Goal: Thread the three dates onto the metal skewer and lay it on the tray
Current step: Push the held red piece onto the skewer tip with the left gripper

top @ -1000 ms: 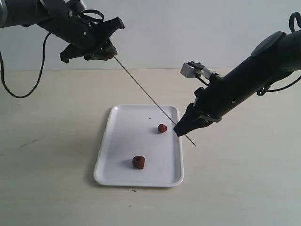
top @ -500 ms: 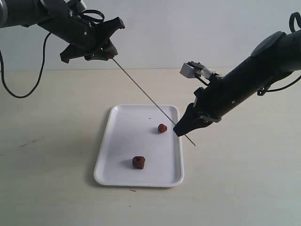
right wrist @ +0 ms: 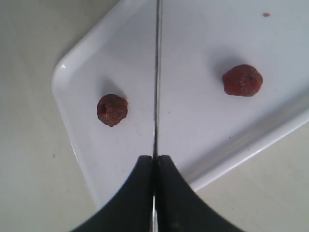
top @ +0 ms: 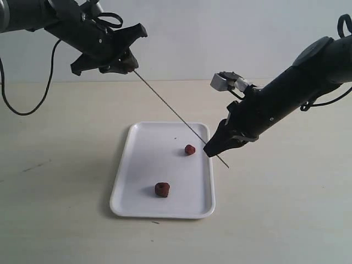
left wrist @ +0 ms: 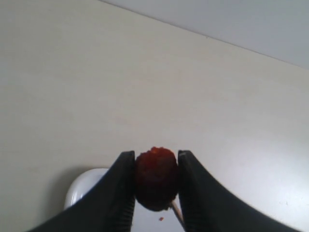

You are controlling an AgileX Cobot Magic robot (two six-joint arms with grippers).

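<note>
Two robot arms are working above a pale tabletop (top: 55,192). In the upper left of the exterior view, the left gripper (left wrist: 155,155) is pinching one wrinkled red-brown date (left wrist: 154,181) between its jaws and holding it against the upper end of the metal skewer (top: 176,113). The skewer is slanting down to centre right, where the right gripper (top: 209,151) is clamping it tightly between closed jaws near its lower end, above the right rim of the white tray (top: 143,165). A second date (top: 190,149) and a third date (top: 161,189) are lying loose and well apart on the tray. The task appears to be in its early part. The first fruit is only being threaded, two are waiting, and the skewer is not yet lying on the tray.
</note>
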